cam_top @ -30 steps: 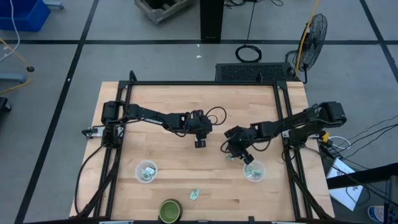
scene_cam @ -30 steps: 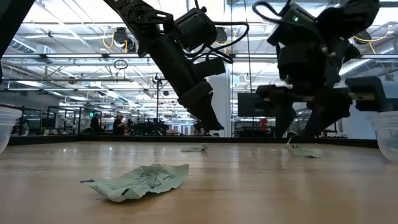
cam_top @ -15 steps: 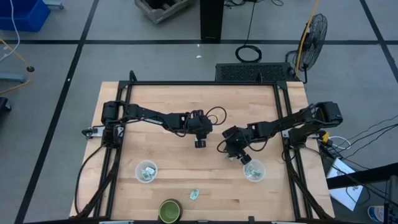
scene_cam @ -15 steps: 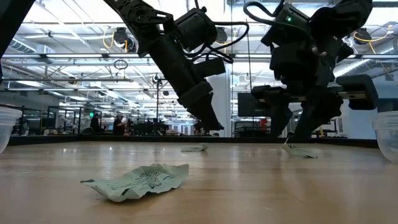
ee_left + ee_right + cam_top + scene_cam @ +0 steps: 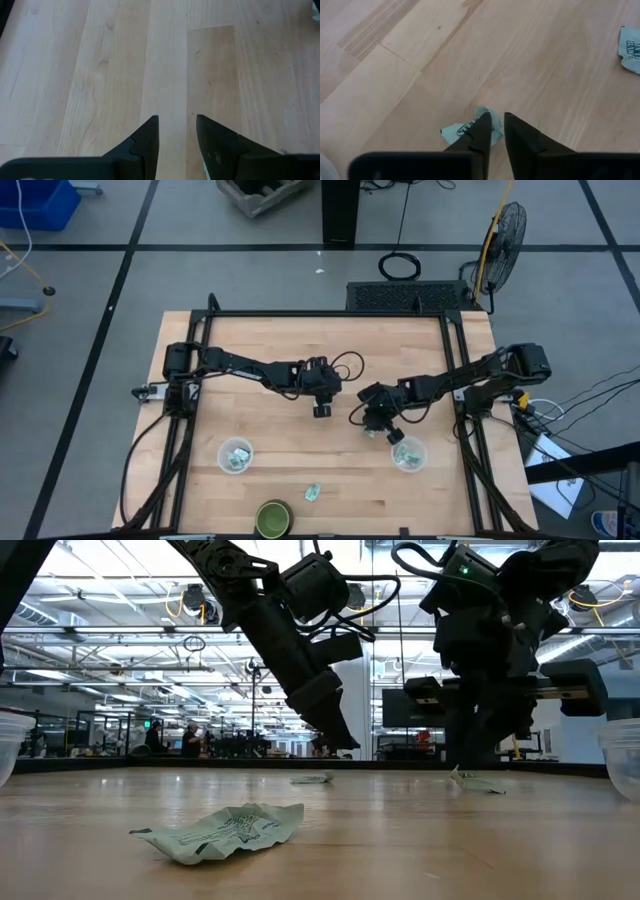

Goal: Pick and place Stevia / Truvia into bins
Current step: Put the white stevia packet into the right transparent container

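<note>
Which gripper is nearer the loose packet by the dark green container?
Left, narrowly. The left gripper hangs up-table of the packet; the right gripper, pinching another packet, sits off to its right.

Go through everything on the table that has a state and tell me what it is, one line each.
Right end effector: pinched on a pale green paper packet lying on the wooden table.
Left end effector: open, empty, above bare wood.
Left clear plastic cup: upright, packets inside.
Right clear plastic cup: upright, packets inside.

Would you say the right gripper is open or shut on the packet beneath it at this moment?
Shut on it. In the right wrist view the right gripper has its fingers nearly together, pinching the crumpled green packet against the wooden table.
</note>
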Action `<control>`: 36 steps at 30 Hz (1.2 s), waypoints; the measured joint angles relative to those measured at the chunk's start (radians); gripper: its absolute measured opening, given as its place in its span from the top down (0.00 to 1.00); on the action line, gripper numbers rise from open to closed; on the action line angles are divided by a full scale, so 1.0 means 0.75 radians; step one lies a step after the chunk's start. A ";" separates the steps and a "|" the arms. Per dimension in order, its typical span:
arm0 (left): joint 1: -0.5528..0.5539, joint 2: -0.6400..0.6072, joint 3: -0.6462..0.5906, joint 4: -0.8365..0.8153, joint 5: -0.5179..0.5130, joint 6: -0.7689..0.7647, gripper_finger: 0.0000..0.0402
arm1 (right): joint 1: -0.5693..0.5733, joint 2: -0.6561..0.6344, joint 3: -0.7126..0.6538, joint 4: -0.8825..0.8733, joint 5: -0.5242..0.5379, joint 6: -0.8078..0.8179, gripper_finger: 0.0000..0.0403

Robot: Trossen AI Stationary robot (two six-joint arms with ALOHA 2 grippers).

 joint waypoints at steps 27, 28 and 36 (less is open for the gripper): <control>0.000 0.000 0.000 0.001 0.001 0.004 0.66 | 0.317 -0.578 -0.001 -0.534 0.182 0.707 1.00; 0.000 0.000 0.000 0.001 0.001 0.004 0.66 | 0.355 -0.601 -0.001 -0.569 0.182 0.758 1.00; 0.000 0.000 0.000 0.003 0.001 0.000 0.66 | 0.567 -0.673 -0.005 -0.752 0.219 1.097 1.00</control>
